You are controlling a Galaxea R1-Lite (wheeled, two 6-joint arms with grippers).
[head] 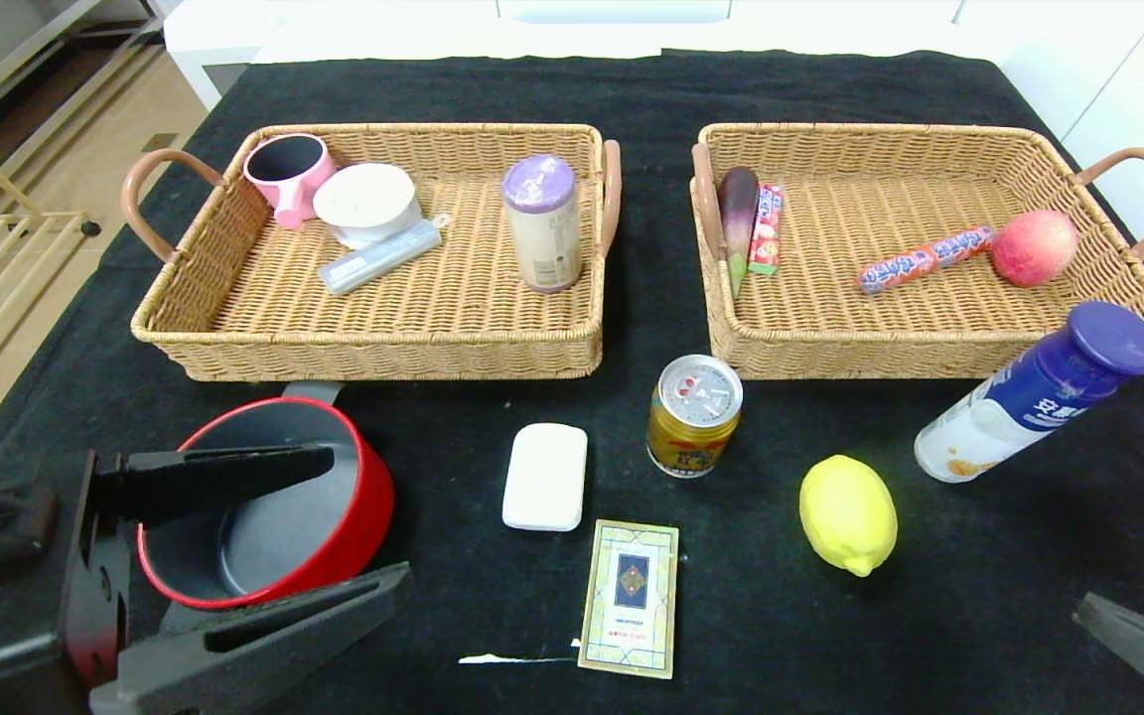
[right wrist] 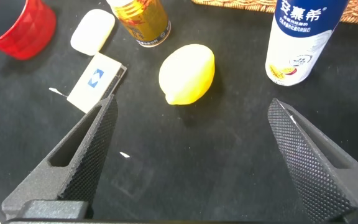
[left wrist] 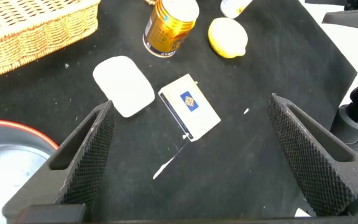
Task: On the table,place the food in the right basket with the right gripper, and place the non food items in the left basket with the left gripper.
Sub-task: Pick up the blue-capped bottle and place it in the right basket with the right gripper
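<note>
Fingers wide on the left gripper (head: 299, 526) hover to one side of the red pot (head: 269, 501), sorting unstarted, needing to close on its rim

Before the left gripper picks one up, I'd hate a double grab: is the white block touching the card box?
Apart. The head view shows black cloth between the white block and the card box.
</note>
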